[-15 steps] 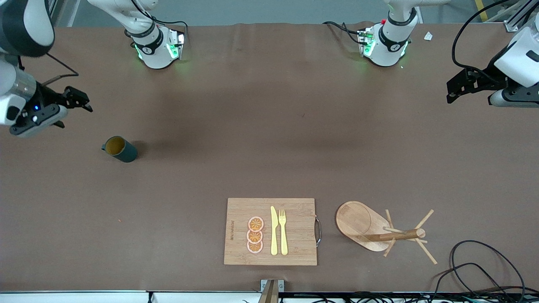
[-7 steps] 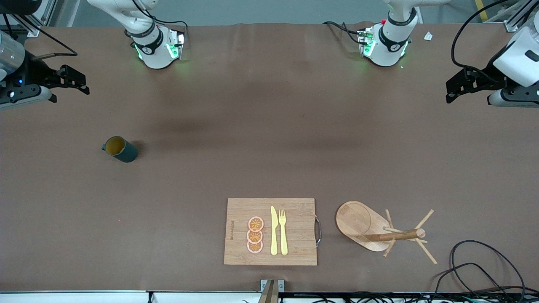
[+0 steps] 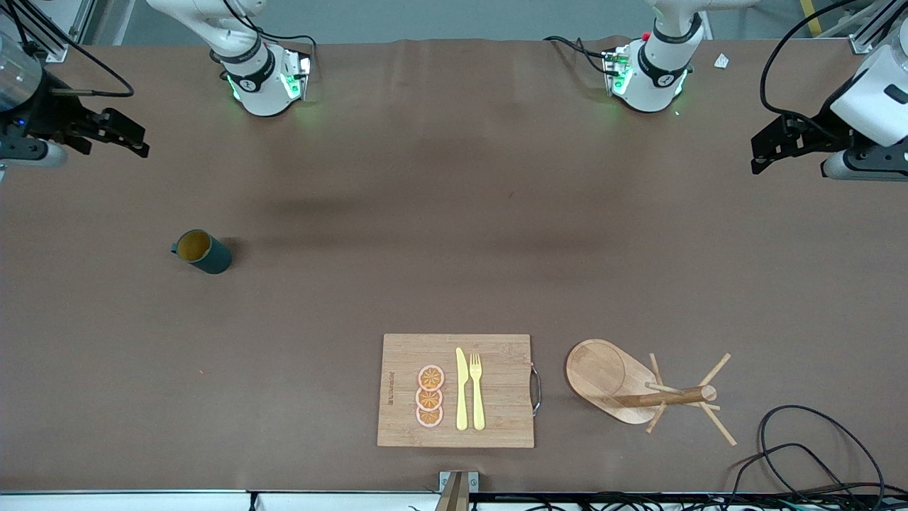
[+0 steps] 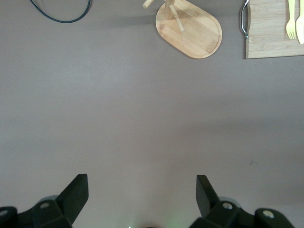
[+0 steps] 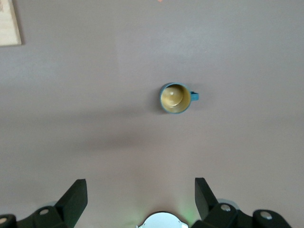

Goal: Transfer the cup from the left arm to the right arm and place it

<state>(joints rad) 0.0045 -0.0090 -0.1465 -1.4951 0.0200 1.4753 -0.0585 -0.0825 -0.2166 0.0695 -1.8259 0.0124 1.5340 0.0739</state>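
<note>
Right end effector (image 3: 131, 142) gapes empty over bare table; cup (image 3: 202, 251) stands upright nearby, untouched.

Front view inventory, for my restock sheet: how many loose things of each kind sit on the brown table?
Small dark teal cup: 1
Rectangular wooden cutting board: 1
Round orange fruit slices: 3
Yellow plastic knife: 1
Yellow plastic fork: 1
Wooden mug tree on an oval base: 1
Total: 8
</note>
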